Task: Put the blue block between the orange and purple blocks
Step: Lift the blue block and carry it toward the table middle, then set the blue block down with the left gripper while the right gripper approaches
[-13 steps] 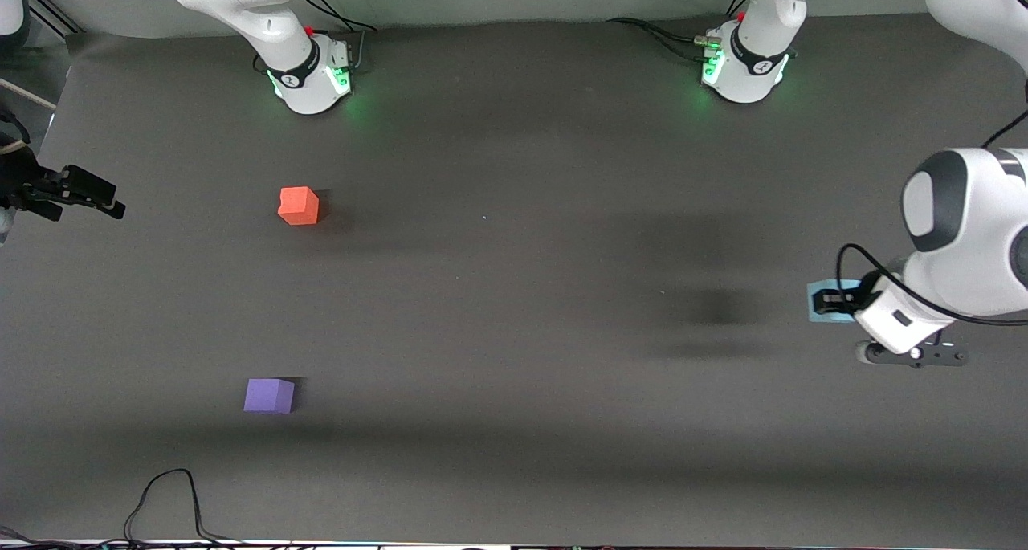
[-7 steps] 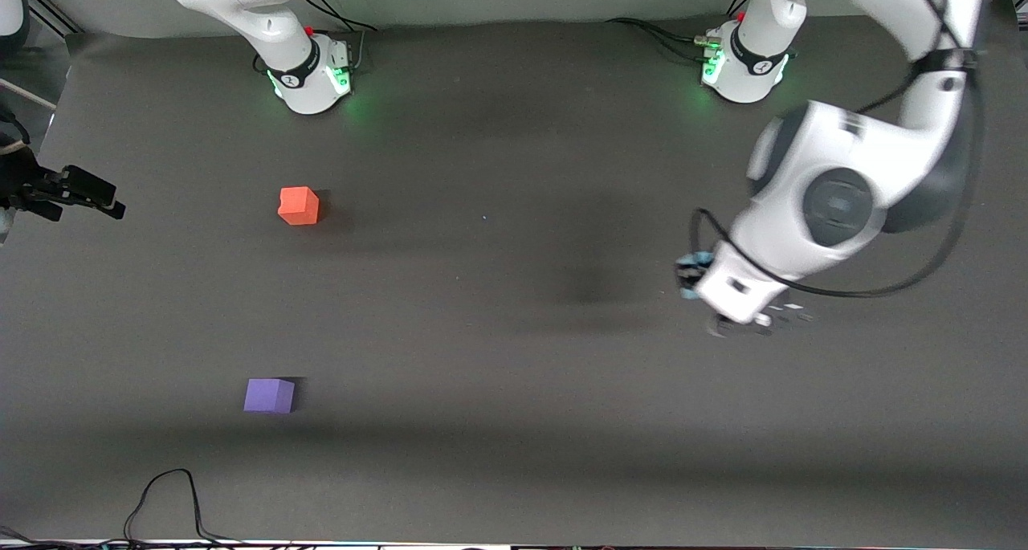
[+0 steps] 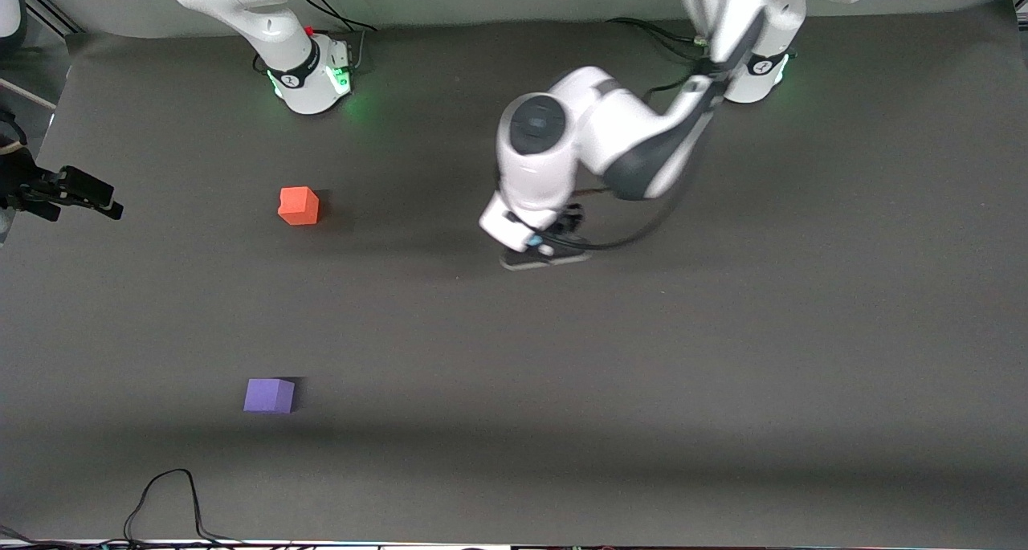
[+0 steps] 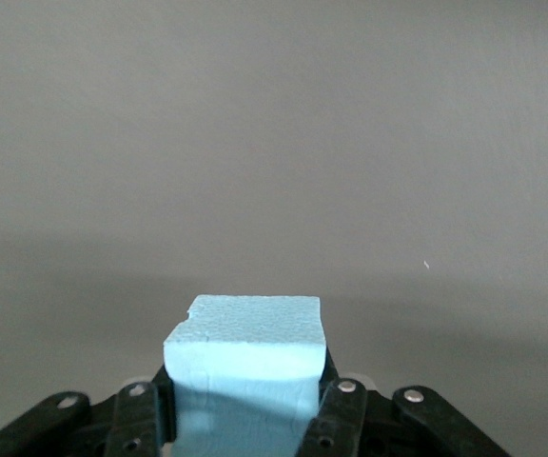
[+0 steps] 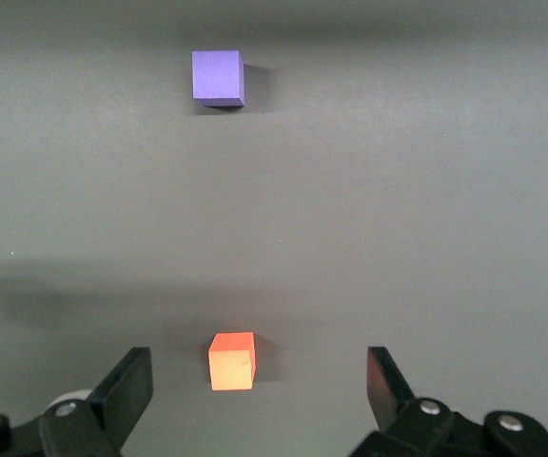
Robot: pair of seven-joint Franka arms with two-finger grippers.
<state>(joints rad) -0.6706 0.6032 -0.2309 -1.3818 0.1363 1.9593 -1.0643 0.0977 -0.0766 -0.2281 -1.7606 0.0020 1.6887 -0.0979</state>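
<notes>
My left gripper [image 4: 241, 411] is shut on the light blue block [image 4: 245, 347], whose top sticks out between the black fingers [image 4: 339, 409]. In the front view the left gripper [image 3: 546, 237] hangs over the middle of the table, and the arm hides nearly all of the block. The orange block [image 3: 299, 205] sits toward the right arm's end. The purple block [image 3: 269, 395] lies nearer the front camera than the orange one. My right gripper [image 5: 259, 354] waits open high above the orange block [image 5: 232, 361], with the purple block [image 5: 218, 77] also in its view.
Dark grey mat [image 3: 723, 373] covers the table. A black cable [image 3: 165, 494] loops in at the front edge near the purple block. My black right gripper juts in at the right arm's end.
The left arm has swung from its own end of the table to over the middle, carrying the blue block toward the orange block. The orange and purple blocks and the right arm stayed still.
</notes>
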